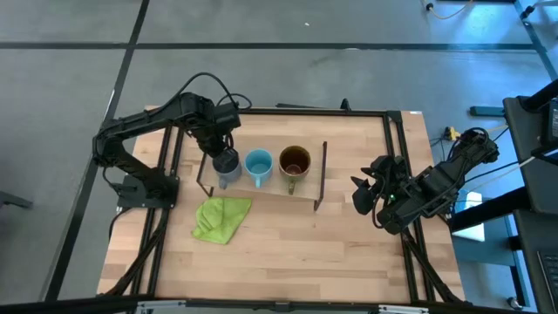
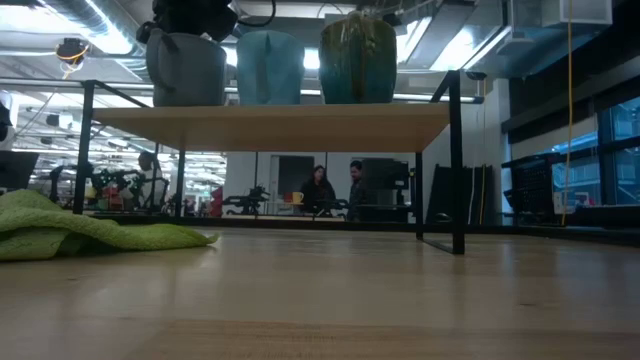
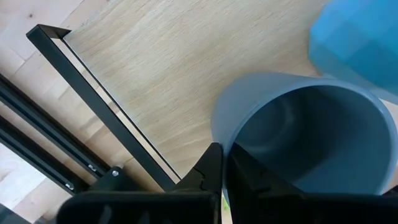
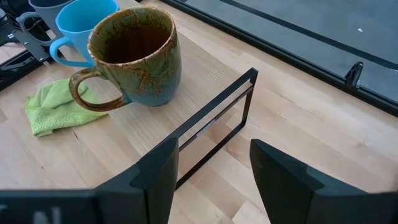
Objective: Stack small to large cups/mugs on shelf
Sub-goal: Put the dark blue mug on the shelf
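Three mugs stand in a row on the low light-wood shelf (image 1: 261, 194): a grey-blue mug (image 1: 227, 168) at its left end, a light-blue mug (image 1: 258, 164) in the middle and an olive-brown mug (image 1: 295, 162) to the right. All three rest on their bases on the board in the low view, the grey-blue mug (image 2: 187, 70) among them. My left gripper (image 1: 223, 150) is above the grey-blue mug and shut on it. My right gripper (image 1: 366, 194) is open and empty, to the right of the shelf. My left gripper holds the grey-blue mug by its rim (image 3: 225, 138), one finger inside the mug and one outside. The fingers (image 3: 211, 168) come from above, pointing down. The mug is upright, its base on the shelf's board at the left end.
A lime-green cloth (image 1: 221, 218) lies on the table in front of the shelf's left half. The shelf's black rod leg (image 4: 217, 118) stands between my right gripper (image 4: 214, 180) and the olive-brown mug (image 4: 134, 59). People stand in the room far behind the table (image 2: 335, 190).
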Robot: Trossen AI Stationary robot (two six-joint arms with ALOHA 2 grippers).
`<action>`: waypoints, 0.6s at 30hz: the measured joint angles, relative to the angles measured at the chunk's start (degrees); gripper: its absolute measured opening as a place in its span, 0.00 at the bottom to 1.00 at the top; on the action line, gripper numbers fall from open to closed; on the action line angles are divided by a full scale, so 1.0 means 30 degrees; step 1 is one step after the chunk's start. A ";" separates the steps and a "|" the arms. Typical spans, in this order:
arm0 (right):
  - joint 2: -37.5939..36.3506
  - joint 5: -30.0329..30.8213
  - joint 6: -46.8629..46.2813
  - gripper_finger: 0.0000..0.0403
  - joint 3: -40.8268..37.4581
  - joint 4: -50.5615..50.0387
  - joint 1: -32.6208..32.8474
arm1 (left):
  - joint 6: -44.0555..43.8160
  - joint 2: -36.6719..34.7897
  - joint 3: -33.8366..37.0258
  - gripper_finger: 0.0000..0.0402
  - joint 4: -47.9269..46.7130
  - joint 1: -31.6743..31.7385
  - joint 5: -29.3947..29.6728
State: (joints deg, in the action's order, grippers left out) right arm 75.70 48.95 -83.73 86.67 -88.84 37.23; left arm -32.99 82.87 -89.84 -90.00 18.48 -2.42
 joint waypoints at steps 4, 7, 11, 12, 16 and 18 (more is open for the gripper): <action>0.0000 -0.0002 0.0000 0.50 0.0000 0.0000 0.0000 | -0.0002 0.0000 0.0000 0.00 0.0000 0.0000 0.0083; 0.0000 -0.0007 0.0013 0.50 0.0000 -0.0002 0.0000 | -0.0002 0.0000 0.0000 0.02 0.0000 0.0000 0.0467; 0.0000 -0.0007 0.0040 0.50 0.0000 -0.0032 0.0000 | -0.0002 0.0000 -0.0006 0.08 -0.0007 0.0000 0.0561; 0.0000 -0.0007 0.0044 0.50 0.0000 -0.0083 0.0000 | -0.0002 0.0000 -0.0059 0.09 -0.0015 0.0000 0.0561; 0.0000 -0.0007 0.0062 0.50 0.0000 -0.0183 0.0000 | 0.0020 -0.0002 -0.0834 0.13 -0.0016 0.0000 0.0466; 0.0000 -0.0015 0.0062 0.50 0.0000 -0.0274 0.0000 | 0.0020 -0.0003 -0.1332 0.14 -0.0010 0.0000 0.0467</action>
State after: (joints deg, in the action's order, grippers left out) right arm 75.70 48.90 -83.55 86.67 -89.66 37.23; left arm -32.93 82.86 -93.84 -90.03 18.48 -1.01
